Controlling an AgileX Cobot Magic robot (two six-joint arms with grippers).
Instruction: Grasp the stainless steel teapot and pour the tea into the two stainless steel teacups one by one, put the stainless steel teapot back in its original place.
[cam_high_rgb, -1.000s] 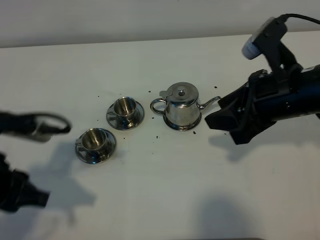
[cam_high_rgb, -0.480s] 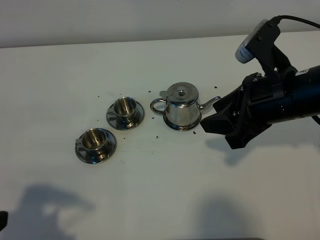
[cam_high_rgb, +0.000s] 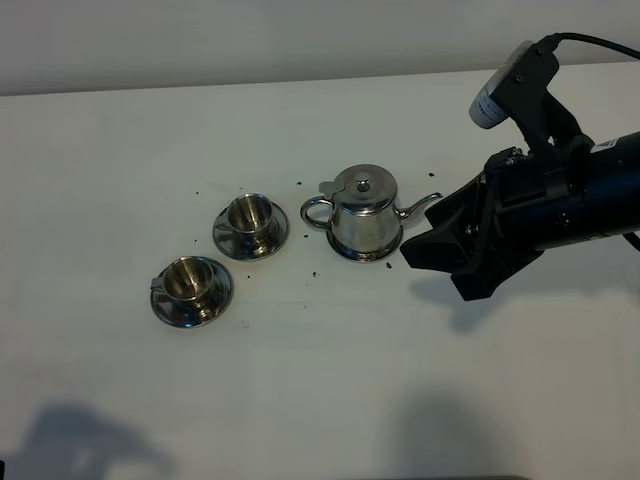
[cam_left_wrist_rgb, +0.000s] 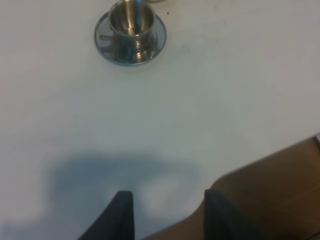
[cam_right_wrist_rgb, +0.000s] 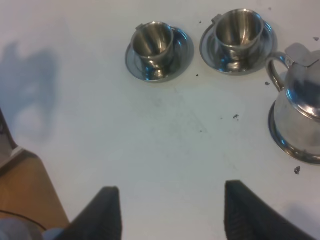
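Note:
The stainless steel teapot stands upright on its steel disc mid-table, spout toward the right arm. The two teacups sit on saucers to its left, one nearer the pot and one farther front-left. My right gripper is open and empty, just right of the teapot by the spout tip. In the right wrist view the gripper is open, with both cups and the teapot ahead. My left gripper is open and empty near the table edge, one cup far ahead.
Dark specks lie scattered on the white table around the pot and cups. The table's front edge with brown floor beyond shows in the left wrist view and the right wrist view. The left arm is outside the exterior view; only its shadow shows.
The left arm has pulled back out of the exterior view at the bottom left. The right gripper has moved slightly left toward the teapot's spout. Teapot and cups have not moved.

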